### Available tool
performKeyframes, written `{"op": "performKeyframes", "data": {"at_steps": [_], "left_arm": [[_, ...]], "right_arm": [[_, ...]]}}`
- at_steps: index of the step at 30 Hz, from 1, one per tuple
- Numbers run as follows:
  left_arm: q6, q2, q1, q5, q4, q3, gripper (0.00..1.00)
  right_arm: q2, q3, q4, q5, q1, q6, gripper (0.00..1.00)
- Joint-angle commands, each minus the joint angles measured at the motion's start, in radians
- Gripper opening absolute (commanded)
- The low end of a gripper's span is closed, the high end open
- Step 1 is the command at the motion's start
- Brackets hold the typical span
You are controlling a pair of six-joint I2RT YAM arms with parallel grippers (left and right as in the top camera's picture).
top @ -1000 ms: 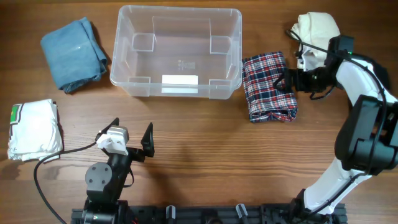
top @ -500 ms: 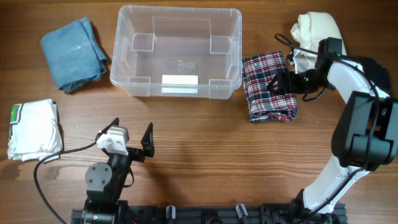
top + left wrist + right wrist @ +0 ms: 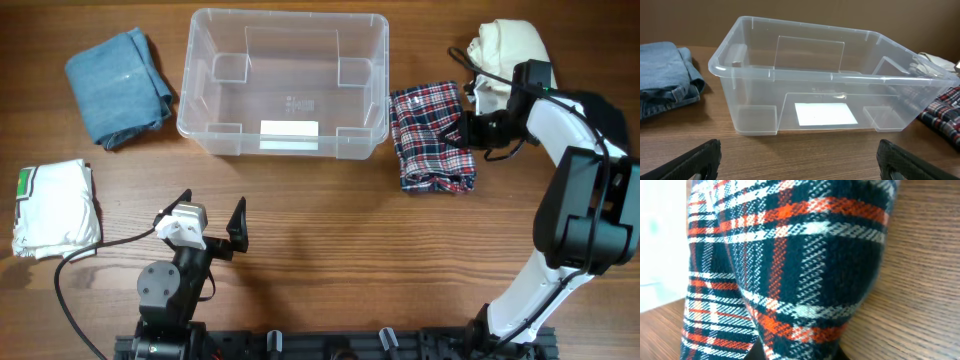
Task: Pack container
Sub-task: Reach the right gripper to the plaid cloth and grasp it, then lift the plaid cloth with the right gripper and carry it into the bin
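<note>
Left pincer (image 3: 799, 159): nearest the base, above bare worktop (image 3: 330, 250); fingers wide apart, holding nothing.
White cloth (image 3: 55, 208): folded, at the near left edge.
Plaid cloth (image 3: 430, 140): red, white and dark check, folded, just beside the container's right wall.
Right pincer (image 3: 462, 131): at the plaid cloth's right side, clamped on a gathered fold; fabric fills its wrist view.
Container (image 3: 186, 95): clear plastic bin, upright on the worktop, centre and towards the far side; white label (image 3: 289, 129) on its near wall.
Blue cloth (image 3: 118, 82): denim, folded, left of the container, apart from it.
Cream cloth (image 3: 510, 45): bundled, far right corner.
</note>
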Motion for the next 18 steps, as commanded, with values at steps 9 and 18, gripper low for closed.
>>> {"op": "performKeyframes", "data": {"at_steps": [9, 18], "left_arm": [[-0.002, -0.003, -0.004, -0.002, -0.002, -0.006, 1.0], [-0.002, -0.003, -0.004, -0.002, -0.002, -0.006, 1.0]], "right_arm": [[-0.063, 0.058, 0.04, -0.212, -0.033, 0.174, 0.04], [-0.37, 0.188, 0.035, -0.205, -0.087, 0.375, 0.04]]}}
